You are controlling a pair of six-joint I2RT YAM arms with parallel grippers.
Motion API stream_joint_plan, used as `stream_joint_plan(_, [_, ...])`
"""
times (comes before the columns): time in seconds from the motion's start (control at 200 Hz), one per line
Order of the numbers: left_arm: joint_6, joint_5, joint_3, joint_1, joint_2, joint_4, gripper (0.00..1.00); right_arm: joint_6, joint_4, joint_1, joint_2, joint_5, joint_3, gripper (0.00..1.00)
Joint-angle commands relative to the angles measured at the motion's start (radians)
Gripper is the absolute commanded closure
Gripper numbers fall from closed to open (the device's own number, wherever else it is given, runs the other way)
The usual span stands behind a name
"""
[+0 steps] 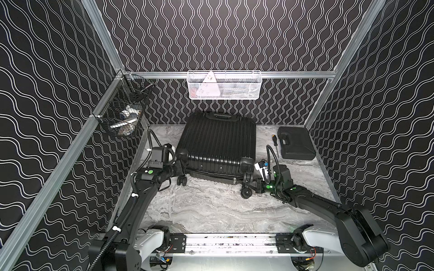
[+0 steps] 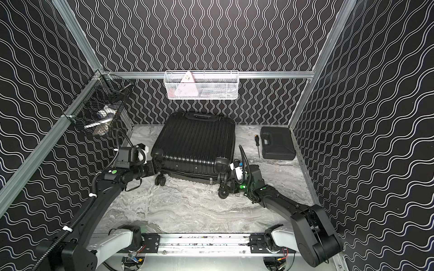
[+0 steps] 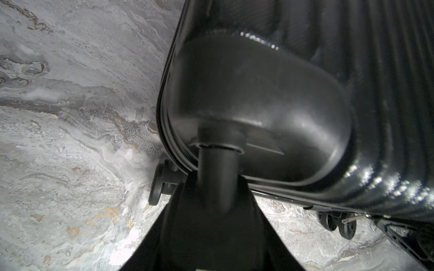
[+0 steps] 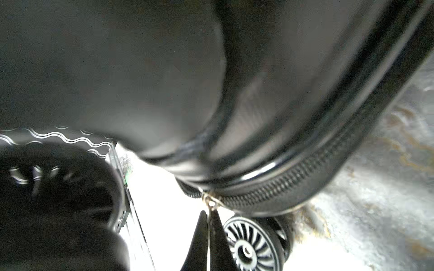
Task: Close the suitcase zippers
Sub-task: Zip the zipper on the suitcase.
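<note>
On the left wall hangs a black wire basket (image 1: 122,112). Below it the left gripper (image 3: 216,187) is clasped around a wheel stem (image 3: 218,162) at the near left corner of the suitcase (image 1: 216,143). The suitcase lies flat in the middle of the marble table (image 1: 211,206), near the back wall, with its wheels toward the robot. Above it a white basket (image 1: 224,85) hangs on the rail. At the near right corner the right gripper (image 4: 209,218) is pinched tight on the metal zipper pull (image 4: 211,203) of the zippers (image 4: 281,185). Further right lie a screwdriver (image 1: 275,145) and a small flat case (image 1: 296,146).
</note>
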Motion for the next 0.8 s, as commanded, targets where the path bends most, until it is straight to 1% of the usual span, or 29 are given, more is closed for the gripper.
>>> stream_joint_plan(0.0, [-0.047, 0.044, -0.002, 0.002, -0.029, -0.053, 0.85, -0.025, -0.046, 0.002, 0.017, 0.096, 0.022, 1.00])
stream_joint_plan(0.08, [-0.032, 0.084, -0.015, 0.002, -0.056, -0.091, 0.80, -0.033, -0.059, 0.002, 0.025, 0.128, 0.031, 1.00])
stream_joint_plan(0.12, [-0.021, 0.097, -0.022, 0.002, -0.074, -0.103, 0.75, -0.039, -0.067, 0.001, 0.026, 0.141, 0.036, 1.00])
stream_joint_plan(0.155, [-0.005, 0.097, -0.021, 0.002, -0.085, -0.115, 0.66, -0.043, -0.073, 0.001, 0.027, 0.148, 0.037, 1.00])
stream_joint_plan(0.18, [-0.005, 0.087, -0.017, 0.002, -0.092, -0.126, 0.58, -0.047, -0.074, 0.001, 0.025, 0.151, 0.038, 1.00])
stream_joint_plan(0.215, [0.000, 0.082, -0.013, 0.002, -0.103, -0.121, 0.49, -0.048, -0.073, 0.003, 0.025, 0.153, 0.036, 1.00])
stream_joint_plan(0.25, [0.024, 0.086, -0.003, 0.002, -0.107, -0.113, 0.43, -0.051, -0.077, 0.002, 0.024, 0.154, 0.034, 1.00])
stream_joint_plan(0.3, [0.052, 0.090, 0.023, 0.002, -0.099, -0.121, 0.39, -0.055, -0.084, 0.002, 0.021, 0.157, 0.034, 1.00])
stream_joint_plan(0.405, [0.104, 0.069, 0.084, 0.002, -0.049, -0.174, 0.36, -0.055, -0.087, 0.002, 0.020, 0.155, 0.030, 1.00])
stream_joint_plan(0.51, [0.113, 0.087, 0.090, 0.002, -0.029, -0.175, 0.36, -0.060, -0.071, 0.002, 0.014, 0.129, 0.025, 1.00])
stream_joint_plan(0.611, [0.122, 0.036, 0.089, 0.002, -0.035, -0.178, 0.35, -0.066, -0.066, 0.002, 0.008, 0.107, 0.022, 1.00])
stream_joint_plan(0.796, [0.195, -0.035, 0.134, 0.002, -0.063, -0.204, 0.34, -0.080, -0.086, 0.001, 0.018, 0.102, 0.031, 1.00])
